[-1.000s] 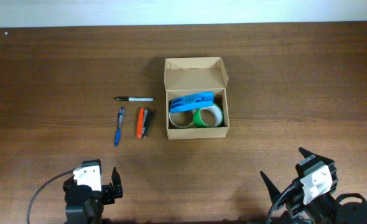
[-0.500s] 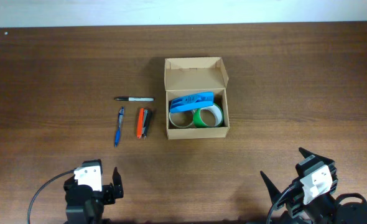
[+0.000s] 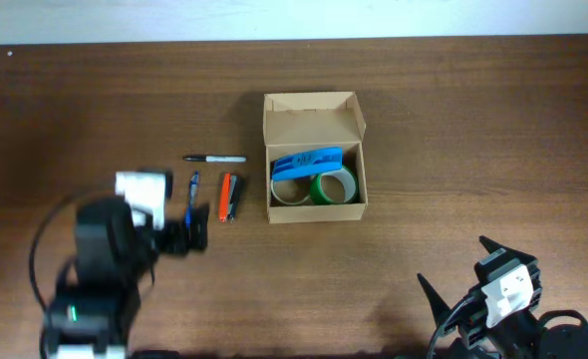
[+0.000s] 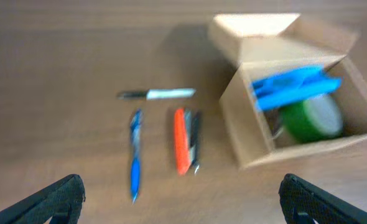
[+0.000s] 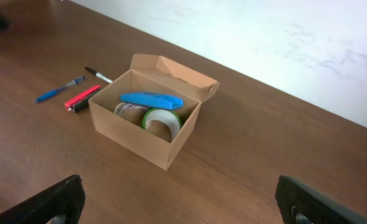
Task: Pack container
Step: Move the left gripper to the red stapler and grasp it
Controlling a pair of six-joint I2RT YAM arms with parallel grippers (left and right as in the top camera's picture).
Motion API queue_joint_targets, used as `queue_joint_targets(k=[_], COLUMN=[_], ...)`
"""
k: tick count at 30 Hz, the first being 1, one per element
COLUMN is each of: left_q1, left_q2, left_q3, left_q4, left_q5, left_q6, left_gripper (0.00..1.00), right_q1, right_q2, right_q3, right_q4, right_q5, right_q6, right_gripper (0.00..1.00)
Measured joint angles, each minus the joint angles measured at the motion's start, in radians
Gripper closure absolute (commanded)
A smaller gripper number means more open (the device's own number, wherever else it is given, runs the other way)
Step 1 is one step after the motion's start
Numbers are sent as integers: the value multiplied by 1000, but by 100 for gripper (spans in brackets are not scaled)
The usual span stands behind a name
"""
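1. The cardboard box point(image 3: 314, 211) sits on the counter point(image 3: 473, 120), flap point(image 3: 311, 118) up, tape rolls point(image 3: 332, 185) inside; pens point(image 3: 225, 196) lie near its left side.
2. The left tool point(image 3: 187, 237) is spread wide near the blue pen point(image 4: 134, 155); the right tool point(image 3: 453, 267) is spread too, well apart.
3. The box looks light and bendy; hold the flap's edge gently.

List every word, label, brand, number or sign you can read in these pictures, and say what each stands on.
No text can be read in any view.
The cardboard box: plain, no print seen.
The marker: any print on its pale barrel is too small and blurred to read.
The blue pen and the orange pen: too small and blurred to read.
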Motion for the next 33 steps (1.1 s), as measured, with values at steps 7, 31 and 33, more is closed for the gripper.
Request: queue_joint_targets(k=[7,31,33], left_q1=[0,-134,-138], left_q2=[389,1033,1059], left_q3=[278,546,548], left_q4=[-1,-297,-298], left_q5=[79,16,-3], left_q6=[0,40,23], left_gripper=[1,0,0], right_q1=[0,0,0], right_q2=[0,0,0], right_q3=[0,0,0], right_q4=[0,0,-1], right_q5=[3,3,3], right_q6=[0,-1,0], right_gripper=[1,1,1])
